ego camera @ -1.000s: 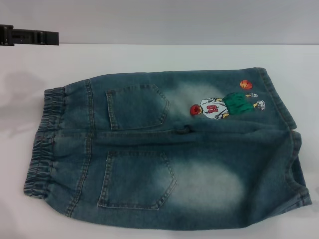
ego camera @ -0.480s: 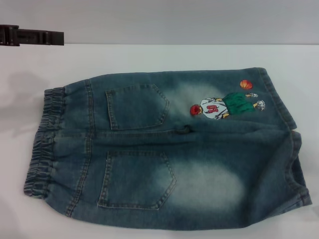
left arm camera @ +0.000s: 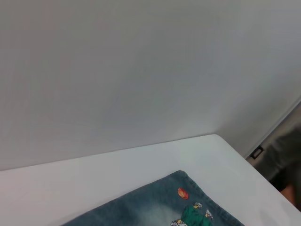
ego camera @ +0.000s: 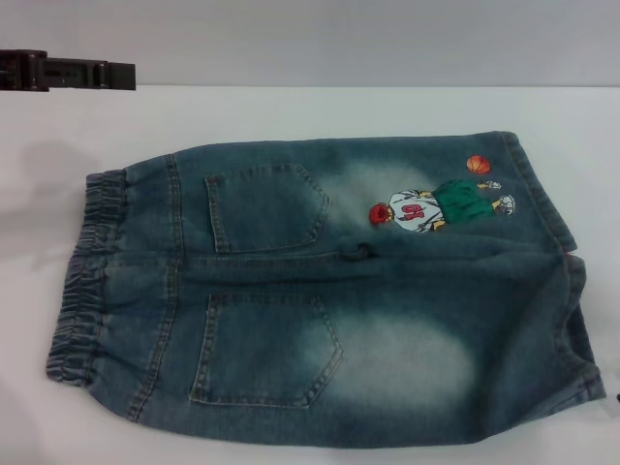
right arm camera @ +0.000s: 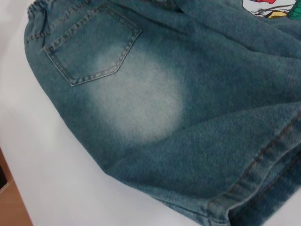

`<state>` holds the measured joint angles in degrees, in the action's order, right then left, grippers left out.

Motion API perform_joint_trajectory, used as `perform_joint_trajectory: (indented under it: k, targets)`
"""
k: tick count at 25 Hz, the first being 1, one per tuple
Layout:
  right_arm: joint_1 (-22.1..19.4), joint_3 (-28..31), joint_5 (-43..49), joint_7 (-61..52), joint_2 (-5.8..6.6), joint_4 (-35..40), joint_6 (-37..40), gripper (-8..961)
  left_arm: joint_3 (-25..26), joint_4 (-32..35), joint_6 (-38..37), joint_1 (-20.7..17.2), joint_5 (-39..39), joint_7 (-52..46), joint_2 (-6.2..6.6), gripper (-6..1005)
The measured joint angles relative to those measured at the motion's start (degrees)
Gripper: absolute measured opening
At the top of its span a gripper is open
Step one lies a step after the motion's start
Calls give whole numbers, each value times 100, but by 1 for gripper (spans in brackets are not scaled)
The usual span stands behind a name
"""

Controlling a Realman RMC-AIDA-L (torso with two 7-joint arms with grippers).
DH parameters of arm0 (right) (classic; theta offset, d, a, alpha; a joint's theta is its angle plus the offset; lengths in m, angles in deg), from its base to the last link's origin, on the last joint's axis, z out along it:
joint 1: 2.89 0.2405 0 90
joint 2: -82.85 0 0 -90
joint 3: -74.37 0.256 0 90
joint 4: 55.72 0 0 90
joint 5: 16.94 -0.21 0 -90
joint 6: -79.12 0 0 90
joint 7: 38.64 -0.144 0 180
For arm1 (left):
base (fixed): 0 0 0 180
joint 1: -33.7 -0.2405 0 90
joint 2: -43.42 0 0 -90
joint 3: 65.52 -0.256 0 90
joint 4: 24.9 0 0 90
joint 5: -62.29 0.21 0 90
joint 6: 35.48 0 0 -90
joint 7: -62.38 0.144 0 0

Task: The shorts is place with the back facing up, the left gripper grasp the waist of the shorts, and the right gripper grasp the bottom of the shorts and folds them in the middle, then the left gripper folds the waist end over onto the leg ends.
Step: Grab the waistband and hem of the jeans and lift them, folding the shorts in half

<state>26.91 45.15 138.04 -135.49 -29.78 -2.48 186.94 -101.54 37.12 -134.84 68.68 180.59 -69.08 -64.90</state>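
Observation:
The blue denim shorts lie flat on the white table, back pockets up. The elastic waist is on the left, and the hemmed leg ends are on the right, near the cartoon print. My left gripper shows as a black piece at the far left, beyond the table's back edge and well clear of the waist. The left wrist view catches only the printed leg corner. In the right wrist view the near leg fills the picture, with its hem and one pocket. The right gripper is out of view.
The white table runs to a pale wall behind. Its far right corner shows in the left wrist view. In the right wrist view the near table edge drops to a brown floor.
The black left gripper at the upper left has slid a little to the right along the table's back edge. The shorts have not moved.

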Motion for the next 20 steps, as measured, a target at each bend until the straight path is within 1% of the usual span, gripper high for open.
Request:
perform_joint_trajectory:
  k: [9,20]
  targets:
    - [72,-207,-9,5,-102,-93,-106,507,-1,84,-22,-21,-46,-43,-3,776]
    - [179,-320,-13,8,-120,-74,-151,506,-1,83,-48,-6,-56,-145,-1,771]
